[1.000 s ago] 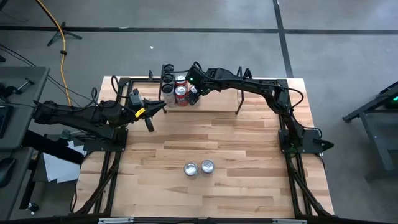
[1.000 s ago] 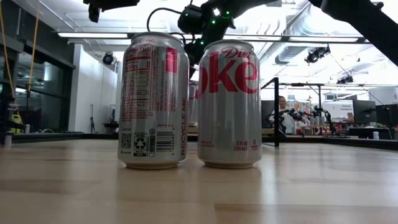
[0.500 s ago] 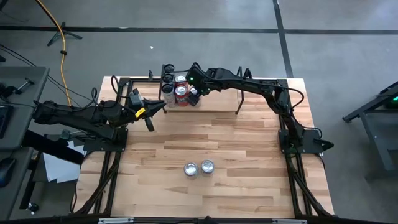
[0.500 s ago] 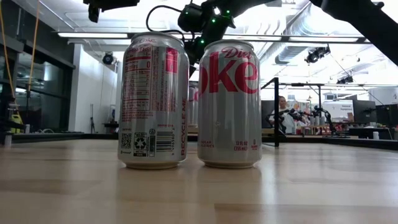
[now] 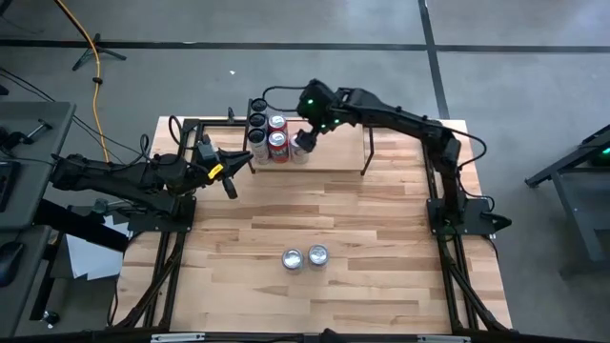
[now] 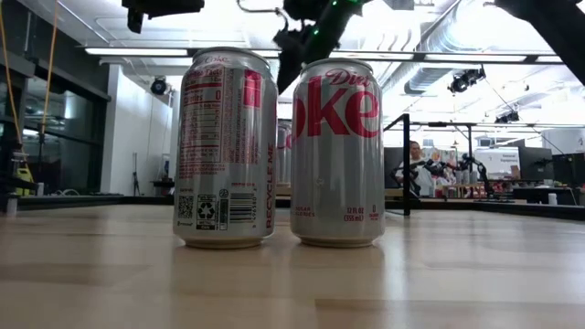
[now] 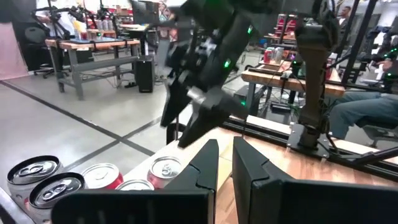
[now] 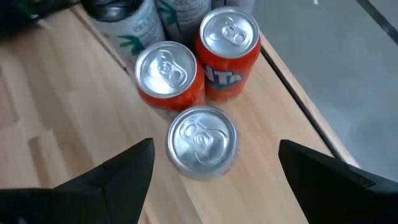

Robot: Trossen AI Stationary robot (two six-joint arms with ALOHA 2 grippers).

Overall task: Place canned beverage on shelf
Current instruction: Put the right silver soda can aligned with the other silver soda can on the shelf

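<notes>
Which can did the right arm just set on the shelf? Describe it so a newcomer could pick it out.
Find the shelf along the table's far edge, then the can cluster at its left end. The silver can is the one directly under the open right tool. Its neighbours are orange or pale with dark tops; it stands nearest the shelf's middle.

bright overhead ceiling lights; left wrist view motion-blurred, backlit.

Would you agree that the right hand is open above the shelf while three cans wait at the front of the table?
Not quite: two cans wait at the front of the table, not three, as the high view shows. The right hand is indeed open above the shelf.
</notes>
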